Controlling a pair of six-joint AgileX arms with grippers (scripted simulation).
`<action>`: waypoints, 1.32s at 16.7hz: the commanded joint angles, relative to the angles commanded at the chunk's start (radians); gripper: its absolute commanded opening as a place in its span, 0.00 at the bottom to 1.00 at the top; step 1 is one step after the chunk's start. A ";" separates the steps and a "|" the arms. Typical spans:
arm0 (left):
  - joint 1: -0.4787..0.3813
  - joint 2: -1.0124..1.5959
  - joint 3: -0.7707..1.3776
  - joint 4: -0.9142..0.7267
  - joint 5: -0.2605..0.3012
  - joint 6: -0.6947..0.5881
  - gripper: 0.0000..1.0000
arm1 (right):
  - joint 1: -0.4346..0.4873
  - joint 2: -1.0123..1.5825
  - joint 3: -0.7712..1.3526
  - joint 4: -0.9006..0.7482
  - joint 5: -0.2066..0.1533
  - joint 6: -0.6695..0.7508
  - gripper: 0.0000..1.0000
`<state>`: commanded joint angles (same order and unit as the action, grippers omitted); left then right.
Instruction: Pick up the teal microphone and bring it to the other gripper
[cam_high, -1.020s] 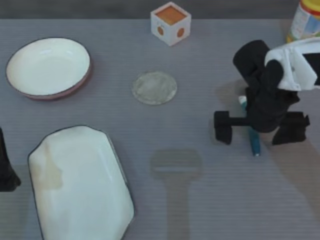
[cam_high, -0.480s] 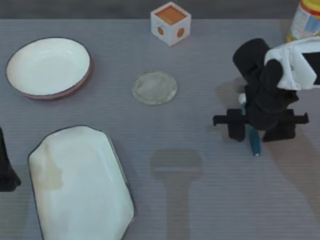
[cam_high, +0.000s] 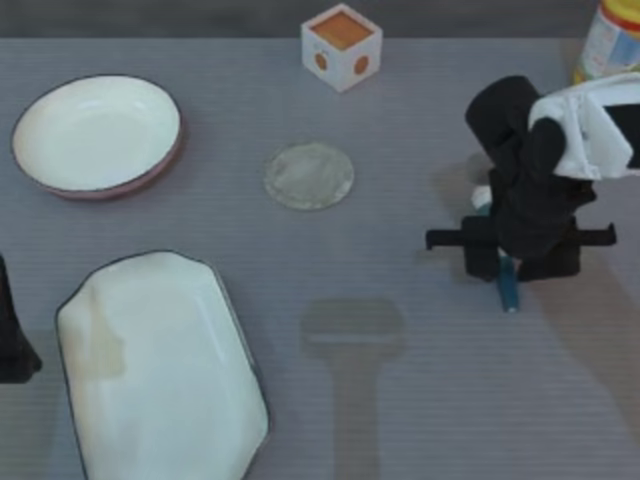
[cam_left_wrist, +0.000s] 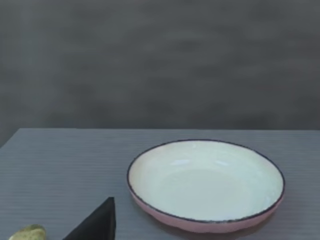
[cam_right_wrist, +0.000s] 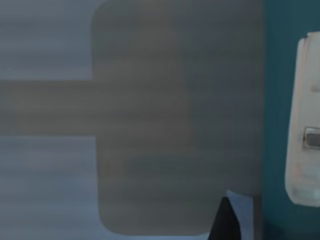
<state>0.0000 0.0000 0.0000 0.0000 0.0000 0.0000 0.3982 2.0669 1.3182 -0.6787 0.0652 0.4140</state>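
Note:
The teal microphone lies on the table at the right, its white head pointing toward the back and mostly covered by the arm. My right gripper, on the black arm with the white shell, is down over the handle with its two finger blocks pressed in from either side. In the right wrist view the teal handle and its white switch patch fill the edge, with one black fingertip just beside it. My left gripper sits parked at the table's left edge, nothing in it.
A pink-rimmed white bowl stands at the back left, and a large white tray at the front left. A round glass disc lies mid-table, an orange-and-white cube at the back, and a yellow jar in the back right corner.
The right gripper's finger blocks have slid inward from wide apart until they flank the microphone handle. The microphone has stayed in place. The left arm has not moved.

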 joint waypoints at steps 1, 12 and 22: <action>0.000 0.000 0.000 0.000 0.000 0.000 1.00 | 0.000 0.000 0.000 0.001 0.000 0.000 0.00; 0.000 0.000 0.000 0.000 0.000 0.000 1.00 | 0.004 -0.119 -0.154 0.597 -0.179 -0.158 0.00; 0.000 0.000 0.000 0.000 0.000 0.000 1.00 | -0.003 -0.334 -0.390 1.389 -0.408 -0.366 0.00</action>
<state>0.0000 0.0000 0.0000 0.0000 0.0000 0.0000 0.3948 1.7328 0.9279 0.7099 -0.3430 0.0483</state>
